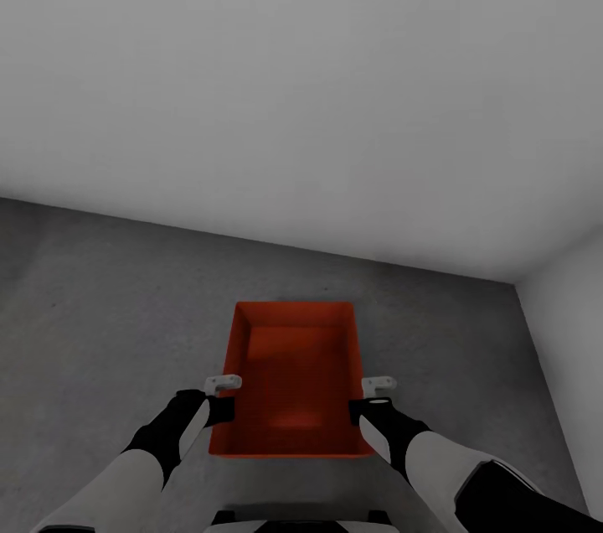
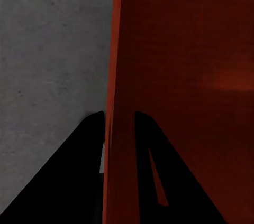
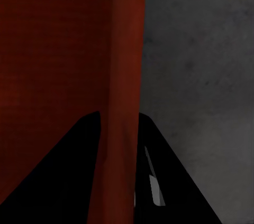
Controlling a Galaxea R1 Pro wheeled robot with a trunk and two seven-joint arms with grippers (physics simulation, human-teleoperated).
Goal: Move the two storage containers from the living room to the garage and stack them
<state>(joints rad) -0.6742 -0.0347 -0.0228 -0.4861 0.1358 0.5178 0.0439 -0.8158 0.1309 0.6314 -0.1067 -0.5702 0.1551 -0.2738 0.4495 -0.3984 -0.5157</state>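
- We're in the garage, looking down from the head camera at one storage container (image 1: 293, 382) — orange-red, open-topped, low plain walls — held out in front of the robot between both arms
- Beneath it lies the floor (image 1: 100, 307), dark grey mottled concrete; whether the bin's base touches the concrete or hangs just above it, I cannot tell
- Beyond it rises a plain grey-white wall (image 1: 301, 72); a second wall (image 1: 569, 349) meets it in the corner at the right, so the bin sits near that corner
- The left gripper (image 1: 223, 386) is at the bin's left long wall, toward the near end; in the left wrist view the left gripper (image 2: 119, 118) has one dark finger (image 2: 79, 160) outside the wall over the concrete and the other inside the bin — jaws clamped across the rim
- The right gripper (image 1: 377, 386) mirrors it on the right long wall; in the right wrist view the right gripper (image 3: 119, 118) straddles the red wall the same way, one finger (image 3: 58, 166) inside, one outside, pinched onto it
- The container (image 3: 58, 39) shows a smooth, dim red interior in the right wrist view; the bin's inner face (image 2: 190, 65) shows the same in the left
- Both forearms run in from the picture's bottom edge, white shells with black wrists; the bin hangs level between them, its long axis pointing away toward the far wall
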